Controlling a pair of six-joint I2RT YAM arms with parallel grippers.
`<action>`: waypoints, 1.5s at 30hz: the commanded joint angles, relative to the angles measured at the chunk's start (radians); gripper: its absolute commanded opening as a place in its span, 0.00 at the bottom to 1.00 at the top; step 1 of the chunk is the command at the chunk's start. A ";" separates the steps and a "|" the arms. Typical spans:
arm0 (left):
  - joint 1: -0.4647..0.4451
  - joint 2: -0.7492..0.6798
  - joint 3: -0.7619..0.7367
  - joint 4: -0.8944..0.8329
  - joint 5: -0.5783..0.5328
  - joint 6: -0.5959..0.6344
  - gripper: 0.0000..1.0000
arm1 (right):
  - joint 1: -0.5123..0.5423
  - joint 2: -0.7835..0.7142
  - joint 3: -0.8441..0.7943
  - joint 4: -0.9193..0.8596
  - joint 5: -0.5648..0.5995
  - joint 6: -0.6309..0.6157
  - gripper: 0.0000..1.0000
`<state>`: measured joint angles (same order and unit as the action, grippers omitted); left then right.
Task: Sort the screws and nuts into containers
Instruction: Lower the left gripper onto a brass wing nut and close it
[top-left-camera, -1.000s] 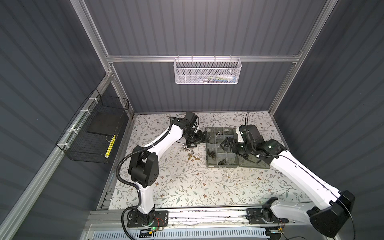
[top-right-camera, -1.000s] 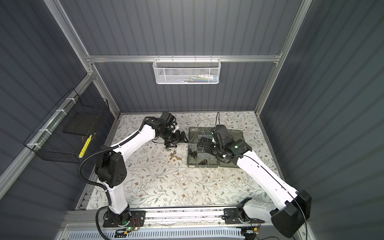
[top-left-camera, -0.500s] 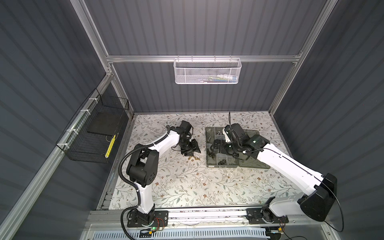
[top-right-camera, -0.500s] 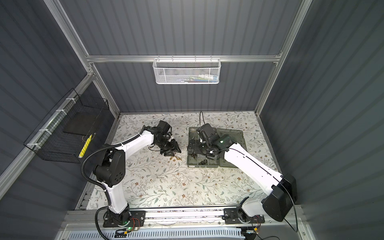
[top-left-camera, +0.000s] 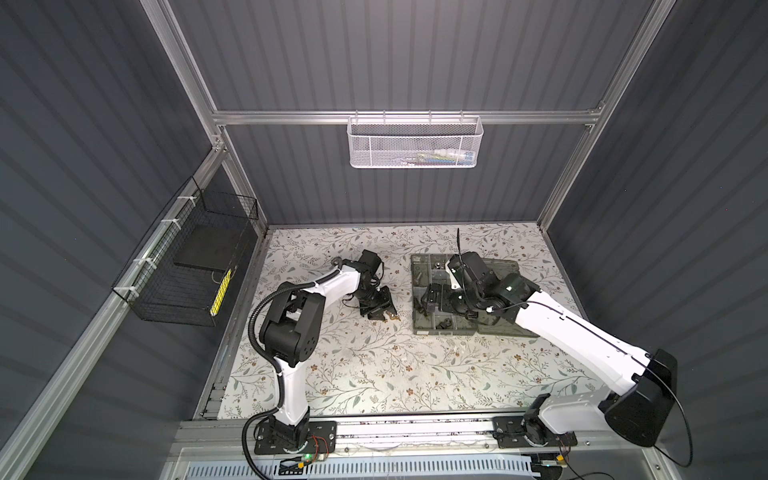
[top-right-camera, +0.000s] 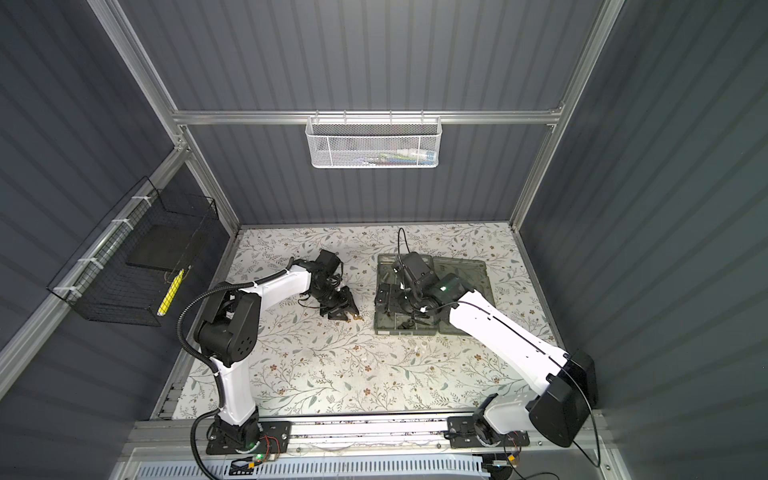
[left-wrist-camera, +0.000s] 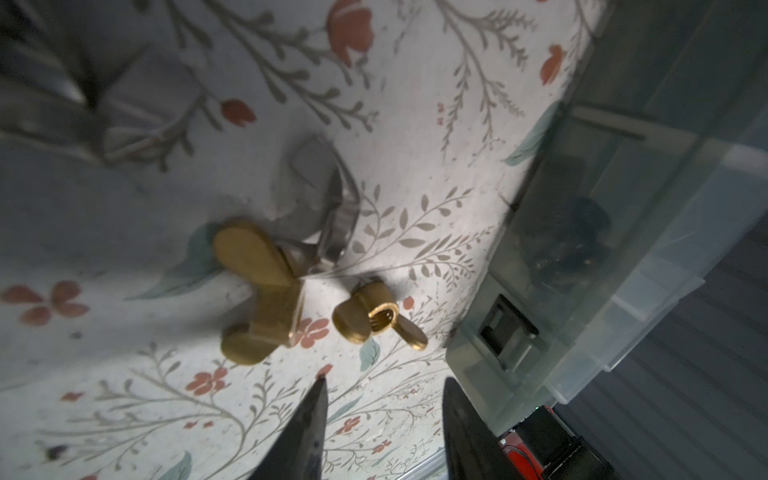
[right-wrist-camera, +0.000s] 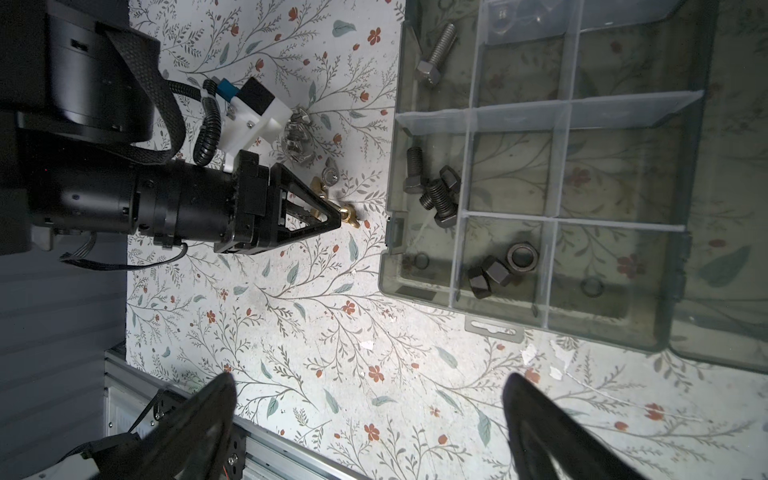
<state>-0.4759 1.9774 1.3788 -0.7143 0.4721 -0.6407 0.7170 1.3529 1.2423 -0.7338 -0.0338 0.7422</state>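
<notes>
So I count two brass wing nuts (left-wrist-camera: 257, 291) loose on the worktop (left-wrist-camera: 124, 395), plus a small heap of silver wing nuts (right-wrist-camera: 297, 133) too jumbled to count. In the organiser box (right-wrist-camera: 415, 286): one silver bolt (right-wrist-camera: 436, 54) alone in a compartment, what looks like three black bolts (right-wrist-camera: 434, 193) piled in the next, and three black hex nuts (right-wrist-camera: 496, 272) in a third. Two baskets on the walls: one white mesh basket (top-left-camera: 413, 143), one black wire basket (top-left-camera: 166, 303). And two arms (top-left-camera: 336, 282).
</notes>
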 joint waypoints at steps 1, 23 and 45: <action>0.007 0.032 -0.016 0.007 -0.002 -0.011 0.43 | 0.002 -0.025 -0.018 -0.019 0.019 0.013 0.99; 0.028 0.099 0.014 0.066 -0.055 -0.055 0.32 | 0.002 -0.044 -0.037 -0.022 0.020 0.013 0.99; 0.037 0.133 0.064 0.027 -0.085 -0.005 0.13 | 0.002 -0.027 -0.026 -0.013 0.020 0.009 0.99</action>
<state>-0.4480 2.0659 1.4204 -0.6483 0.4389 -0.6735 0.7170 1.3342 1.2118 -0.7334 -0.0257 0.7551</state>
